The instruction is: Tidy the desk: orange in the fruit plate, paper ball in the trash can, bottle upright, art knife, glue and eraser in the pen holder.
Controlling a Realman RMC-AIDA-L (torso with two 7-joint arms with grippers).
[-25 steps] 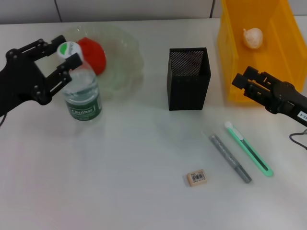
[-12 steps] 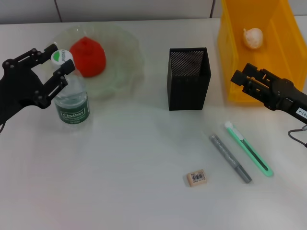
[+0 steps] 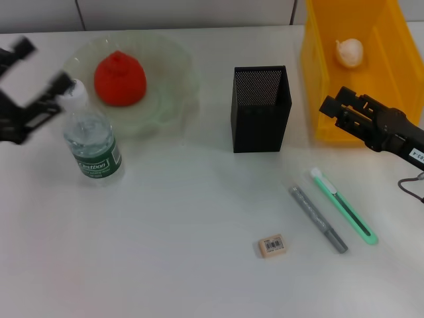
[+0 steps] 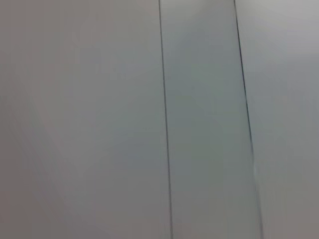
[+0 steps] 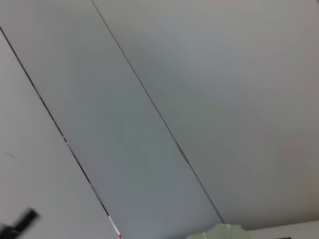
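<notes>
**Bottle upright on the white table, both pincers empty**

The table (image 3: 165, 265) is plain matte white and fills nearly the whole head view; along the top edge runs a strip of pale grey wall panels with thin dark seams. Both wrist views show little more than such grey panels crossed by dark lines.

The bottle (image 3: 91, 142) stands upright at the left of the frame, just below the plate (image 3: 173, 74). Its dark green label carries white lettering that seems to read "Cestbon". The orange (image 3: 120, 79) lies in the plate at upper left. The left pincer (image 3: 41, 70) is at the far left edge, blurred, its fingers spread wide beside the bottle's cap and holding nothing.

The holder (image 3: 260, 108) stands upper centre, with the yellow bin (image 3: 318, 79) at upper right; a crumpled paper ball (image 3: 349, 52) lies inside the bin. The right pincer (image 3: 336, 108) hovers in front of the bin's near wall, its fingers parted wide and empty. A white tag on that arm bears small print too fine to read.

Lower right of centre lie the eraser (image 3: 271, 246), its barcode sticker up, a grey glue stick (image 3: 317, 218) and a green knife (image 3: 344, 205), side by side, slanting and apart.
</notes>
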